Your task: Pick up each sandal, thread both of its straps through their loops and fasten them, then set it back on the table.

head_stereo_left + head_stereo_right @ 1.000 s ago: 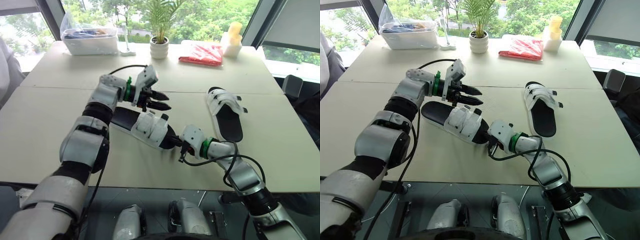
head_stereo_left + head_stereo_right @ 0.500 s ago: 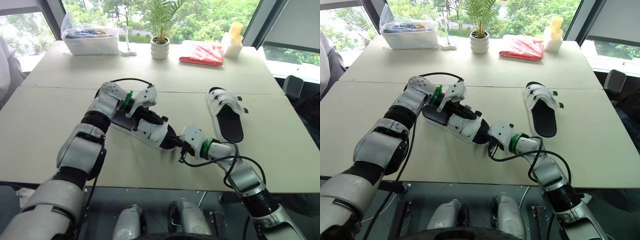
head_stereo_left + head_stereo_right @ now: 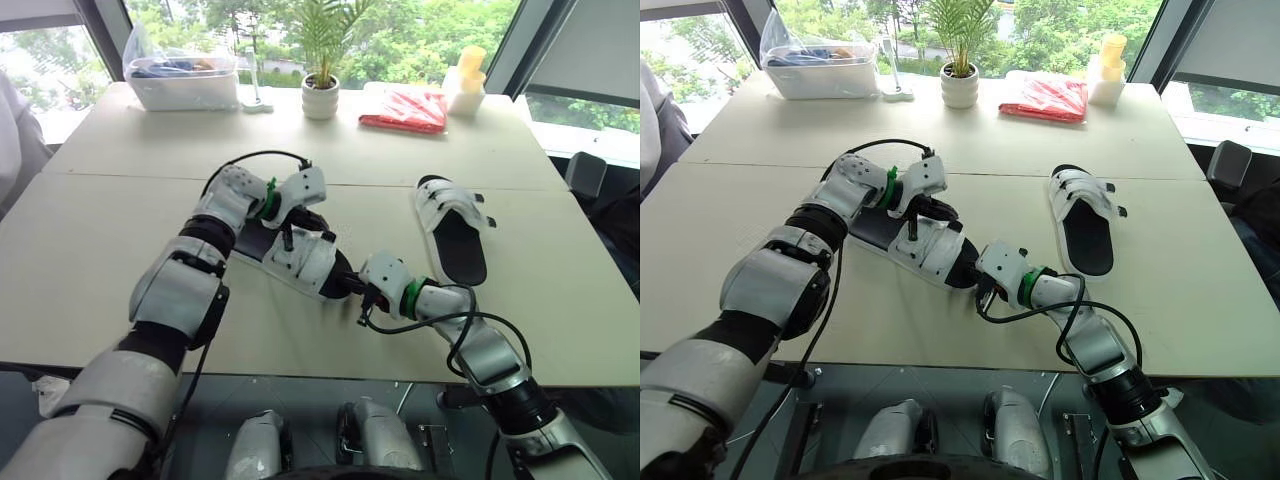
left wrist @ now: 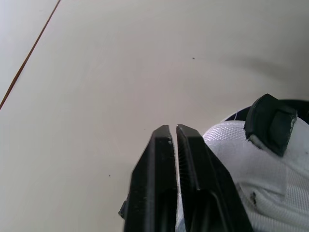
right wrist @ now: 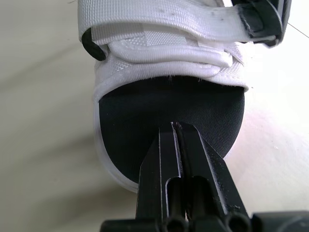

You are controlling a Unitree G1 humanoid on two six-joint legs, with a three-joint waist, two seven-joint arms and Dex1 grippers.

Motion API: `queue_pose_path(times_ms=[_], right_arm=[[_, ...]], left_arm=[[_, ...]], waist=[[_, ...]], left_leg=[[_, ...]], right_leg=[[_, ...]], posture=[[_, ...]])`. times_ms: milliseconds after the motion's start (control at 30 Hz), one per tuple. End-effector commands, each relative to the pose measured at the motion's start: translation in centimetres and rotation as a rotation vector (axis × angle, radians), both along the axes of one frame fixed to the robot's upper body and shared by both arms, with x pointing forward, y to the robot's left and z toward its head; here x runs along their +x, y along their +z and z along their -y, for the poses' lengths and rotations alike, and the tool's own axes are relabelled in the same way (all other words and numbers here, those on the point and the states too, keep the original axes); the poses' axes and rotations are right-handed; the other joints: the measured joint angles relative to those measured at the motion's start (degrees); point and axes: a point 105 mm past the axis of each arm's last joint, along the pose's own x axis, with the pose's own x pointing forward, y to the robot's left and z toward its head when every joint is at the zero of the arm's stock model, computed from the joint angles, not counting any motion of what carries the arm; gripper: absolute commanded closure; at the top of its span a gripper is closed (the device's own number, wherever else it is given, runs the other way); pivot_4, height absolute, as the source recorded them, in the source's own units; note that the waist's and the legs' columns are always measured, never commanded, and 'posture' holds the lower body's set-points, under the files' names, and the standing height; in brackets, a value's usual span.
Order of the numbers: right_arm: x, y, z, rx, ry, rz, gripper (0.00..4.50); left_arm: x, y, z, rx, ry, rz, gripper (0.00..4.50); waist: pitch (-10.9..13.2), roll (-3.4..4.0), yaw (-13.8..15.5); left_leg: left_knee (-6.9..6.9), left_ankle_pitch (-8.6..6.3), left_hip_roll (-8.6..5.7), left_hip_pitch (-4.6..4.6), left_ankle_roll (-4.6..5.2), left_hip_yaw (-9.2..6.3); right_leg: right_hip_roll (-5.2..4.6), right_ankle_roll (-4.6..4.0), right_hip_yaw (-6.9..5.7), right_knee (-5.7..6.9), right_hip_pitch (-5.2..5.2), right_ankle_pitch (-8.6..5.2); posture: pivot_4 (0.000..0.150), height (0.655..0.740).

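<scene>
a: what changed just now?
b: the left gripper (image 3: pixel 288 232) has swung down from above the near sandal (image 3: pixel 305 262), at the frame's centre. its fingers were spread; now they're pressed together against the white straps (image 4: pixel 241 159), with nothing visibly caught between them.
a: and the other side?
b: the right gripper (image 5: pixel 175 126) hasn't moved. its fingers are pressed together, tips on the black footbed at the toe, pinning the sandal flat.
a: so, fastening?
b: i'd say it's pressing a strap down. the second sandal (image 3: pixel 452 228) lies centre-right, untouched.
a: the surroundings?
b: a pale table (image 3: pixel 90 250). along its top edge sit a plastic bin (image 3: pixel 183 82), a potted plant (image 3: pixel 320 97) and a red packet (image 3: pixel 403 108), with windows and greenery behind.
</scene>
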Motion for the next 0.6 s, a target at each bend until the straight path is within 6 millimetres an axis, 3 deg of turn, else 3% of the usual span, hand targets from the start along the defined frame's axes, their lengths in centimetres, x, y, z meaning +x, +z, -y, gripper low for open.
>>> queue_pose_path(times_ms=[33,100,200,267,400,500,600], right_arm=[[-2.8,-7.6,1.9,-0.145,-0.040,-0.297,4.50],[-2.9,-7.5,2.0,-0.158,-0.029,-0.284,4.50],[-2.7,-7.0,2.2,-0.176,-0.011,-0.246,4.50],[-2.4,-5.6,2.2,-0.169,0.013,-0.181,4.50],[-2.9,0.5,2.4,-0.018,0.037,-0.071,4.50],[-6.7,4.9,3.4,0.098,0.097,-0.089,4.50],[-9.2,6.6,3.9,0.127,0.110,-0.112,4.50]], left_arm=[[-0.9,5.2,-3.1,-0.160,-0.030,-0.125,2.72],[-1.8,5.4,-6.1,-0.151,-0.013,-0.177,1.66],[-2.6,4.7,-8.4,-0.123,0.025,-0.215,0.21],[-3.0,4.0,-9.0,-0.104,0.036,-0.237,0.09],[-4.2,2.7,-8.3,-0.109,0.005,-0.308,0.09],[-4.5,1.4,-7.3,-0.108,-0.011,-0.355,0.09],[-4.8,0.9,-6.5,-0.120,-0.022,-0.399,0.09]], waist=[[0.01,0.01,-0.19],[-0.01,0.06,-0.25],[-0.03,0.11,-0.09],[-0.05,0.06,0.40],[0.10,0.12,1.54],[0.36,0.54,1.99],[0.73,0.63,1.80]], left_leg=[[0.00,0.02,0.00,-0.01,-0.03,0.01],[-0.01,0.02,0.01,0.01,-0.04,0.00],[-0.01,0.02,0.01,0.05,-0.05,0.00],[0.03,0.01,-0.02,0.03,-0.03,-0.03],[0.20,-0.05,-0.17,-0.32,0.09,-0.40],[0.86,-0.08,-0.23,-1.63,0.15,-1.14],[0.95,-0.08,-0.39,-2.02,0.17,-1.43]], right_leg=[[0.05,0.00,-0.01,0.00,-0.02,0.00],[0.07,0.01,-0.01,0.01,-0.01,-0.02],[0.05,0.01,0.01,0.01,0.02,-0.03],[-0.01,0.01,0.02,0.01,0.06,-0.03],[-0.08,0.06,0.04,-0.05,-0.03,-0.05],[0.08,0.11,-0.01,0.05,-0.71,-0.03],[0.12,0.31,-0.07,-0.02,-0.87,0.08]], posture=[[0.150,0.7288],[0.150,0.7288],[0.150,0.7288],[0.150,0.7288],[0.150,0.7288],[0.150,0.7288],[0.150,0.7288]])
